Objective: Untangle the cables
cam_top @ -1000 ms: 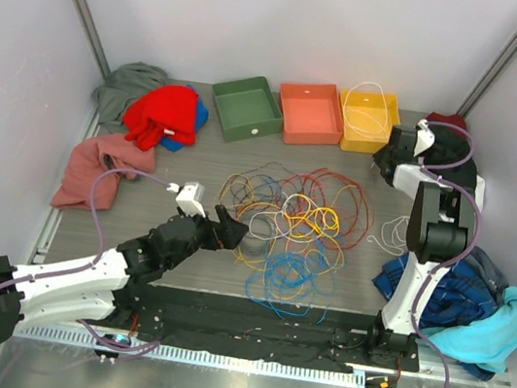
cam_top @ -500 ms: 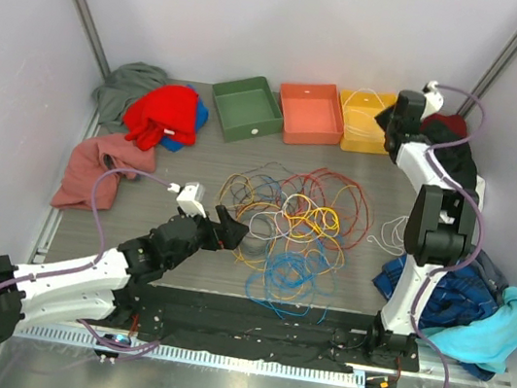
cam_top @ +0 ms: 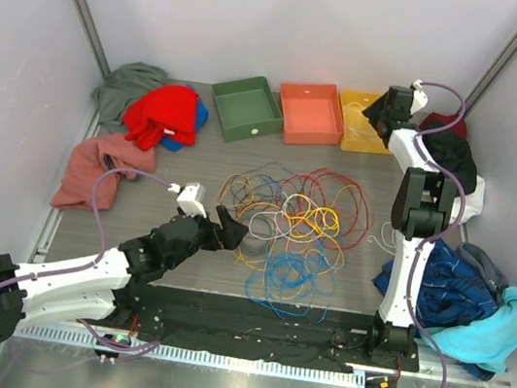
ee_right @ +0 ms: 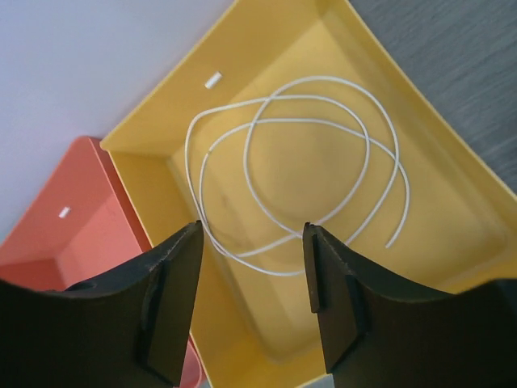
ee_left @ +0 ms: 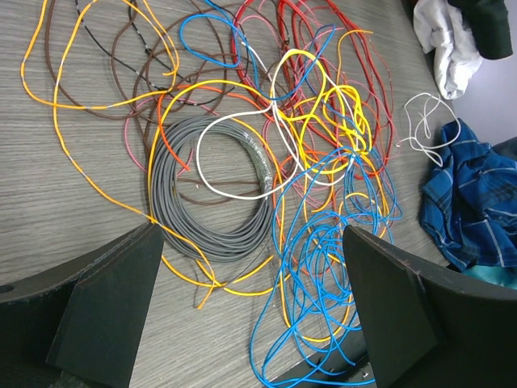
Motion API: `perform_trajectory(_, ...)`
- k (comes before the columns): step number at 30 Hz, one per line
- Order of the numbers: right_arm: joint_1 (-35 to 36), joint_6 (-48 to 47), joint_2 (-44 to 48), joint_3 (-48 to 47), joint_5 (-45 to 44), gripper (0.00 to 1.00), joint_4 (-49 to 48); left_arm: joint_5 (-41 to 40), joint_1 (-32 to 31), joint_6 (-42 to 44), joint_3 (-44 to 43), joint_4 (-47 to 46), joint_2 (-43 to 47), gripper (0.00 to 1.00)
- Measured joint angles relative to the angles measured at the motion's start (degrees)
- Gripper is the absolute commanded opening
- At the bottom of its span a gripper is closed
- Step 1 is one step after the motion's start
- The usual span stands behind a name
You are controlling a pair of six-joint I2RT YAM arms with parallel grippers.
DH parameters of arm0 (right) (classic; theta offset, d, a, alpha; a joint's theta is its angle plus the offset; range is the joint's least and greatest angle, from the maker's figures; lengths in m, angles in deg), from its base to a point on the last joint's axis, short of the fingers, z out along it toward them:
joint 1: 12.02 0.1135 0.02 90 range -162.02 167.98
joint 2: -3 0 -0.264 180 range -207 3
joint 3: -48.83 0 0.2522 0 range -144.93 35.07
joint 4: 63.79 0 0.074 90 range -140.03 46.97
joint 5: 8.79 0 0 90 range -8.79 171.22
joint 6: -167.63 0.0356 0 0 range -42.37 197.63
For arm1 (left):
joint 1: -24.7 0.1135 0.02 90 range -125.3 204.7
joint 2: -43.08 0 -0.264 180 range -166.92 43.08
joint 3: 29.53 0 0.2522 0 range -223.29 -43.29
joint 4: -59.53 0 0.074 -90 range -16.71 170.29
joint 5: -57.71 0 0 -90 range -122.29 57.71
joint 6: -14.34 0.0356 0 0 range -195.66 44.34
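Since the right tool [ee_right: 252, 242] hangs over the yellow bin [ee_right: 299, 170] at the back right corner with its jaws partly apart and nothing between them, the white cable [ee_right: 310, 78] lies loose on the bin floor, looped, not gripped. Left tool [ee_left: 250, 242] is spread wide, empty, low over the bench [cam_top: 205, 156] at the left edge of the cable tangle [cam_top: 293, 224]. Straight ahead of it, just beyond the fingertips, is a flat grey coil [ee_left: 214, 242] with orange and white strands crossing it; a blue bunch [ee_left: 323, 267] sits ahead to the right. The tangle is mid-bench, spread mostly side to side. Another small white cable [cam_top: 392, 233] lies apart, near the right arm's base. Judgement: left arm is clearly nearer the pile and the right tool is well away from it, but the next pick likely falls to the right, reaching for the small white cable lying apart.
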Motion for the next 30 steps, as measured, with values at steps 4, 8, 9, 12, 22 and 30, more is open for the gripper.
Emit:
perform_trajectory(4, 0.44, -0.83, 0.17, 0.37, -0.02, 0.63, 1.7, 0.04, 0.0, 0.0, -0.22, 0.09, -0.76, 0.99)
perform_trajectory(8, 1.4, -1.57, 4.09, 2.93, -0.92, 0.61, 2.29, 0.28, 0.0, -0.09, -0.37, 0.0, -0.76, 0.99)
perform_trajectory(9, 1.68, -1.66, 5.64, 4.13, -1.25, 0.61, 2.45, 0.33, 0.0, -0.09, -0.37, -0.02, -0.76, 0.98)
perform_trajectory(12, 3.23, -1.66, 15.06, 13.75, -3.17, 0.58, 2.45, 0.55, 0.0, -0.33, -0.37, -0.04, -0.7, 0.98)
perform_trajectory(22, 14.49, -0.11, 49.48, 46.05, -14.97, 0.62, 5.33, 3.34, -0.02, -1.31, -4.74, 1.05, -4.42, 0.95)
perform_trajectory(30, 5.79, 6.23, 58.86, 60.11, -19.15, 0.64, 17.16, 5.77, -2.8, -1.81, -10.16, 0.48, -10.27, 0.93)
